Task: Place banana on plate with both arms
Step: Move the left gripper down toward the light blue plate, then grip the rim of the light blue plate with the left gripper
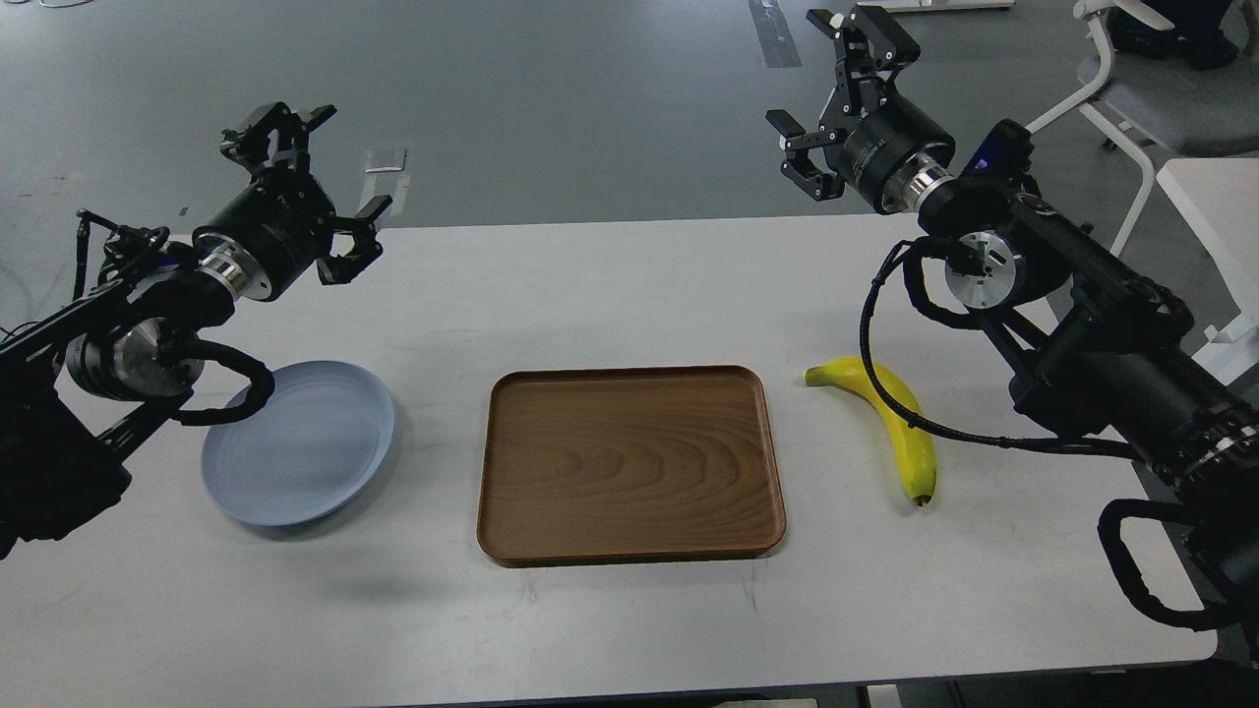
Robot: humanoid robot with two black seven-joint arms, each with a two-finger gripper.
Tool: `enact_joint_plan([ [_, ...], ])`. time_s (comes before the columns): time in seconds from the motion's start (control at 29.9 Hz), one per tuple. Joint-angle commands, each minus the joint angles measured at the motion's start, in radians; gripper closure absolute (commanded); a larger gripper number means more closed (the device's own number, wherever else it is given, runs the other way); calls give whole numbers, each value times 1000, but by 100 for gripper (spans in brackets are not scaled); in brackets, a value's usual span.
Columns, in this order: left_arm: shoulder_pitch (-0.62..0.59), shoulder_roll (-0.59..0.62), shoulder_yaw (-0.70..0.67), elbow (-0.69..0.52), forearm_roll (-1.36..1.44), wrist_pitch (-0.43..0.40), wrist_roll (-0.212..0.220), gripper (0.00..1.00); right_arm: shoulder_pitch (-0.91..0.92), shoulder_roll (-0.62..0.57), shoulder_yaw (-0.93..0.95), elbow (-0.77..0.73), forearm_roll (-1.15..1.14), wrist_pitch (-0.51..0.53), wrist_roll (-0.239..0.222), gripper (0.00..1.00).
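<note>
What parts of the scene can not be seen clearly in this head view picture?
- The plate: its left rim is hidden behind the left arm's cable loop.
- The banana: a black cable of the right arm crosses its middle.
- The chair: cut off by the top and right edges.
- The right arm: its lower part leaves the picture at the right edge.
- The table: its near edge is cut off at the bottom.

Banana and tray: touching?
Apart. The head view shows a strip of bare white table between the banana and the right edge of the tray; the banana lies wholly on the table, right of the tray.
</note>
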Motion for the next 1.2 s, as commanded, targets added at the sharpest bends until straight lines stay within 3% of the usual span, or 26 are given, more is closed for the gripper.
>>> enact_joint_plan([
  [0.0, -3, 5, -14, 0, 3, 6, -7, 2, 0, 0, 2, 0, 1, -2, 0, 0],
  [0.17, -4, 3, -10, -5, 96, 23, -9, 2, 0, 0, 2, 0, 1, -3, 0, 0],
  [0.4, -4, 23, 13, -100, 885, 320, 0, 2, -8, -11, -3, 1, 1, -51, -3, 0],
  [0.57, -6, 104, 122, -131, 1309, 352, -6, 2, -2, -11, 3, 3, 2, -54, -3, 0],
  [0.7, 5, 179, 246, -134, 1635, 530, -7, 2, 0, -9, 2, 3, 2, -60, -3, 0],
  [0.77, 16, 241, 333, -134, 1663, 575, -24, 2, 0, -8, 2, 3, 2, -61, -3, 0],
  [0.87, 20, 295, 430, -132, 1651, 589, -116, 2, 0, -11, 3, 3, 2, -64, -3, 0],
  [1.17, 135, 336, 472, -119, 1528, 587, -116, 2, -5, -27, -3, -3, 2, -64, -3, 0],
])
